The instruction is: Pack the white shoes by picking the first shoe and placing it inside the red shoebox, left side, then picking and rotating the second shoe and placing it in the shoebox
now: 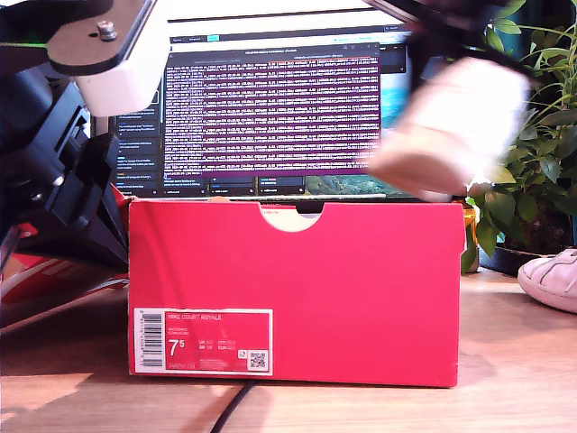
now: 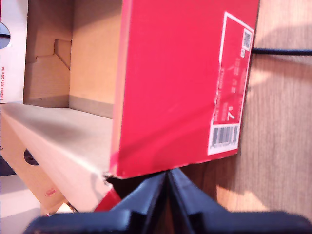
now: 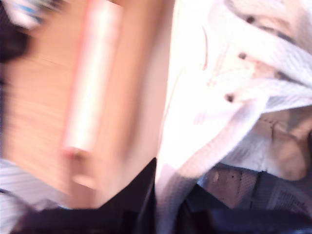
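Wooden bench, monitor behind. Red box centre. One shoe aloft, blurred, clamped in my second claw; wrist view shows laces. Other shoe at exterior view's right. My first claw: closed, empty, beside box.

- You are looking at an office or lab workspace set up for robot trials, not a home or a shop.
- A wide computer monitor stands behind the box, its screen filled with dense rows of log text in a terminal window.
- A wood-grain bench carries everything, with a dark cable running across it.
- Leafy potted plants sit at the exterior view's right, the usual desk greenery.
- Black robot arm hardware crowds the exterior view's left.
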`<state>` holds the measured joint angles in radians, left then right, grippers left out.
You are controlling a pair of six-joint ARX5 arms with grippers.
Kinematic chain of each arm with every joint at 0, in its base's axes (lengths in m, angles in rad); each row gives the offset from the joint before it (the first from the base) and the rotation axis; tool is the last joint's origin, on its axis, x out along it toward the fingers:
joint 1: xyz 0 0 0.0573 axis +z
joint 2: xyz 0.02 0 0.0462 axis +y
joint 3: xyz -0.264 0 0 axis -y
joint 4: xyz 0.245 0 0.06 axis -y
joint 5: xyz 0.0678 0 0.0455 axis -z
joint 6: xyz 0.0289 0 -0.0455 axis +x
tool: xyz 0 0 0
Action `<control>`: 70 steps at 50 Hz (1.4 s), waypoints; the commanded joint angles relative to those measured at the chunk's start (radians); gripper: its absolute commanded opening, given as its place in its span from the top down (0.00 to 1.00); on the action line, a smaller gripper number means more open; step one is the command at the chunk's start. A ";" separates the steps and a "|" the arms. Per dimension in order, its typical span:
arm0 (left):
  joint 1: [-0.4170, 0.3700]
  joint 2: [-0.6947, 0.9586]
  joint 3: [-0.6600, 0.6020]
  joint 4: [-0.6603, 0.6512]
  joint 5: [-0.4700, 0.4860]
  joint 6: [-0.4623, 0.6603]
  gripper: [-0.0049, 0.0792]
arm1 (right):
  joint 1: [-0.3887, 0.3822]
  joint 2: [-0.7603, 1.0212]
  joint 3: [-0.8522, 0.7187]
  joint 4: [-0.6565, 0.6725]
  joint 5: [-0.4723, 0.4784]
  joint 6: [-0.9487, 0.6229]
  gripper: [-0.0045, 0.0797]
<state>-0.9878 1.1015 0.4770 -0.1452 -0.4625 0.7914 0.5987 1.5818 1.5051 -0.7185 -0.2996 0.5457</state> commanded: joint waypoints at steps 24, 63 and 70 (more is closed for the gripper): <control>0.000 0.005 0.005 0.013 -0.017 -0.007 0.96 | 0.096 0.132 0.028 0.113 0.042 0.136 0.96; -0.001 0.005 0.005 0.012 -0.017 -0.007 0.96 | 0.104 0.353 0.028 0.225 0.046 0.133 0.74; -0.001 0.005 0.005 0.012 -0.016 -0.007 0.96 | 0.103 0.351 0.033 0.257 0.040 0.135 0.48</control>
<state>-0.9878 1.1015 0.4770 -0.1482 -0.4744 0.7914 0.7021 1.9560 1.5097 -0.4759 -0.2554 0.6827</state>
